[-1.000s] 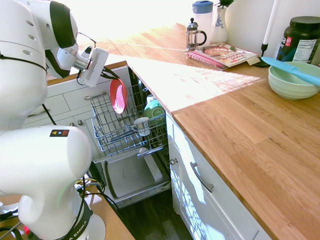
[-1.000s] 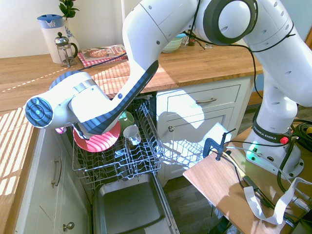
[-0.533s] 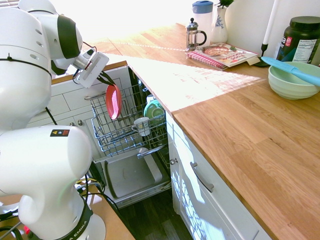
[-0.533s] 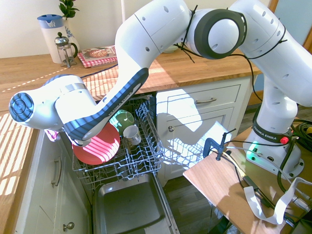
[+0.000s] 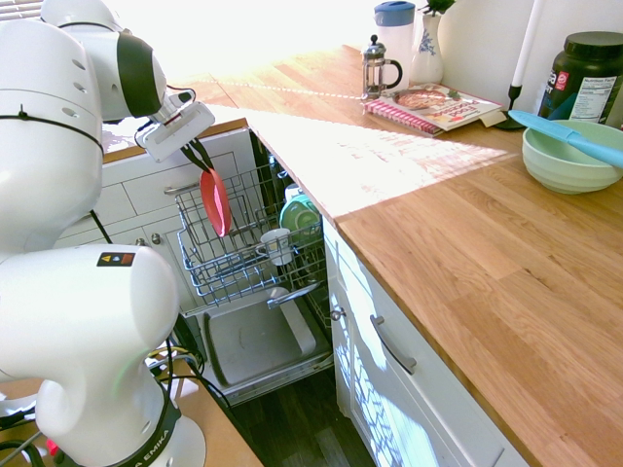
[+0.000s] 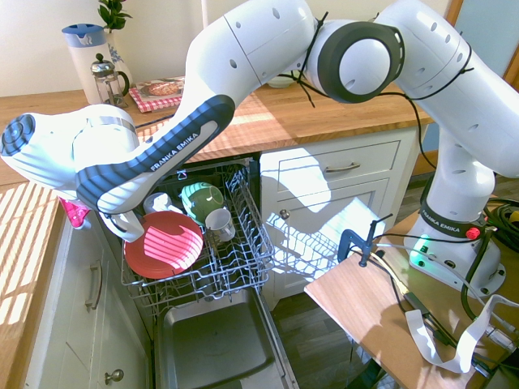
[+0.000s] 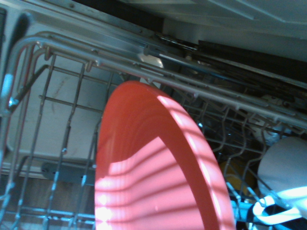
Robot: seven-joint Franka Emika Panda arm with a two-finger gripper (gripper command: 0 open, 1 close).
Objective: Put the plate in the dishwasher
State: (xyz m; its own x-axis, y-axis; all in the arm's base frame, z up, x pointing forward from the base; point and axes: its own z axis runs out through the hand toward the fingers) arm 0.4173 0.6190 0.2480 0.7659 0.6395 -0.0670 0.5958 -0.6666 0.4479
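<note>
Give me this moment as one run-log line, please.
tool: shut on plate | plate: on edge over dishwasher rack | release: not yet done

"FRANKA EMIKA" runs along the white arm [image 6: 174, 134]. The same words stand on its base [image 6: 444, 225]. The label on the dark jar [image 5: 588, 82] is too small to read.

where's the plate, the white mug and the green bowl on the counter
plate [image 6: 165, 245], second exterior view, middle of its face
white mug [image 6: 217, 222], second exterior view, on its side wall
green bowl [image 5: 565, 165], first exterior view, on its outer wall
</note>
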